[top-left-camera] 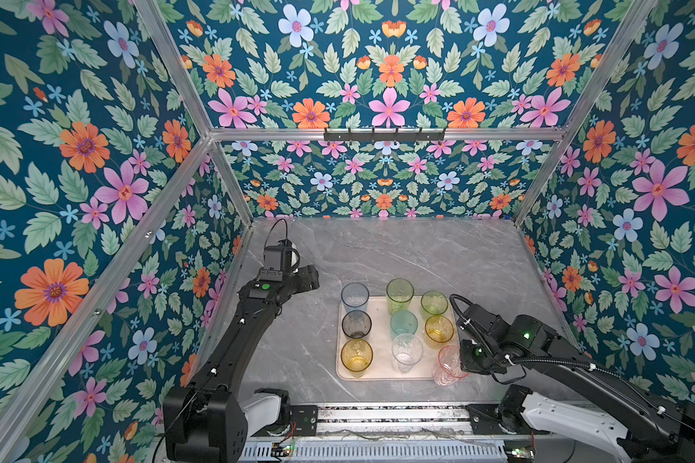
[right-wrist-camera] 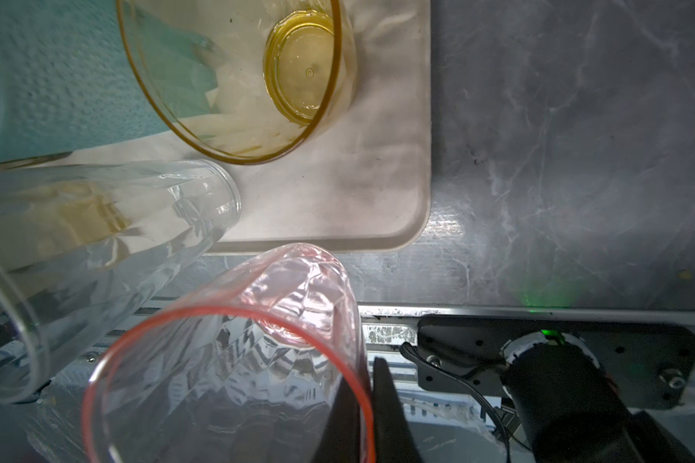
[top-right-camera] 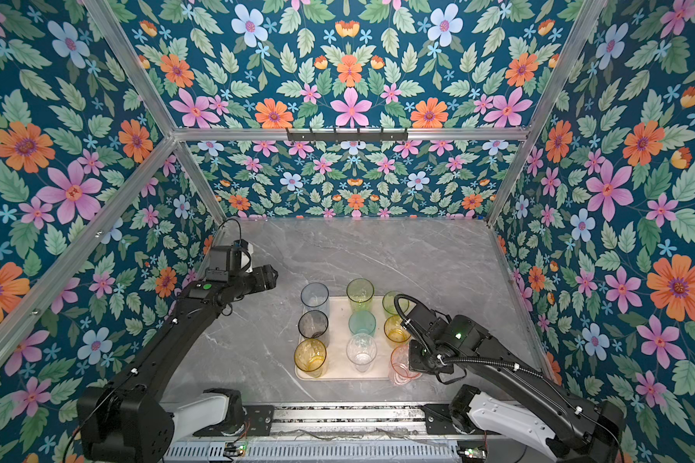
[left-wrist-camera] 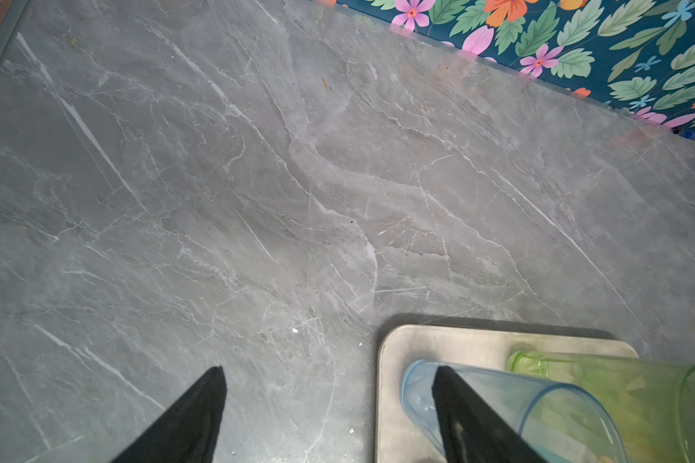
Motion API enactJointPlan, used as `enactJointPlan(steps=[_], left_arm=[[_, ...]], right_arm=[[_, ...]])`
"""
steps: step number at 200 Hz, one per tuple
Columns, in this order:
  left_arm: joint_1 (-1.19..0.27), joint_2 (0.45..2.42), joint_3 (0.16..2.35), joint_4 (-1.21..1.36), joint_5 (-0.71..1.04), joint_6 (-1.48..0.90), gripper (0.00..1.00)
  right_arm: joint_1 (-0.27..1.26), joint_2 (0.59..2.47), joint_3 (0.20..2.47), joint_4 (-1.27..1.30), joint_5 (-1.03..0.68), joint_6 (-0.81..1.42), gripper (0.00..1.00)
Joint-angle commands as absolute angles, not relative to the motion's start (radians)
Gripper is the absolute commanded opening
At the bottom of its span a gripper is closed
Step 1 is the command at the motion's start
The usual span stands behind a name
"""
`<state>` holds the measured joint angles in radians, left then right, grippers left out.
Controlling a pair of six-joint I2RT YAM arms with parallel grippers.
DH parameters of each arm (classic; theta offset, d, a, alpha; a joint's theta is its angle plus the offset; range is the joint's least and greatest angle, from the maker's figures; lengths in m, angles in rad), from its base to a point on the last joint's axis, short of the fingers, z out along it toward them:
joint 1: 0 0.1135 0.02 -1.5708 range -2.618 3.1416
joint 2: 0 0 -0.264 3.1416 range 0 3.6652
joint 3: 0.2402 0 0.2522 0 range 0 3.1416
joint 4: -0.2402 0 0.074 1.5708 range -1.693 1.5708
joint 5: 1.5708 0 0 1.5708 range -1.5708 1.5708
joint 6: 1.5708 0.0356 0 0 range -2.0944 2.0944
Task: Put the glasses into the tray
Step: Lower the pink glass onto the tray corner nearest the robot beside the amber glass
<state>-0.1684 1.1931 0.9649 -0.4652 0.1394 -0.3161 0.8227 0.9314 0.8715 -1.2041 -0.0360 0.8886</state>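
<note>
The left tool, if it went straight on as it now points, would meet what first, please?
Likely the bare grey table, just off the tray corner; nothing shows nearer the open left tool, though depth is unclear.

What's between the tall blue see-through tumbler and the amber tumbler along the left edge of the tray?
A translucent smoke-grey tapered tumbler stands upright between them on the flat beige-pink rectangular tray; both top views show it.

Left arm bends upward, its tool spread wide and empty. Right arm reaches low, its tool pinched on the pink glass wall.
</note>
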Motion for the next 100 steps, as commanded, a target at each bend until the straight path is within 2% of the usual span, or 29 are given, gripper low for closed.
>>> enactJointPlan(steps=[1, 100], left_arm=[[-0.167, 1.196, 0.962, -0.459, 0.143, -0.313, 0.83], [-0.167, 1.197, 0.962, -0.459, 0.147, -0.315, 0.84]], right_arm=[[0.824, 0.930, 0.857, -1.180, -0.004, 0.901, 0.00], [0.823, 0.927, 0.798, -1.126, 0.021, 0.899, 0.00]])
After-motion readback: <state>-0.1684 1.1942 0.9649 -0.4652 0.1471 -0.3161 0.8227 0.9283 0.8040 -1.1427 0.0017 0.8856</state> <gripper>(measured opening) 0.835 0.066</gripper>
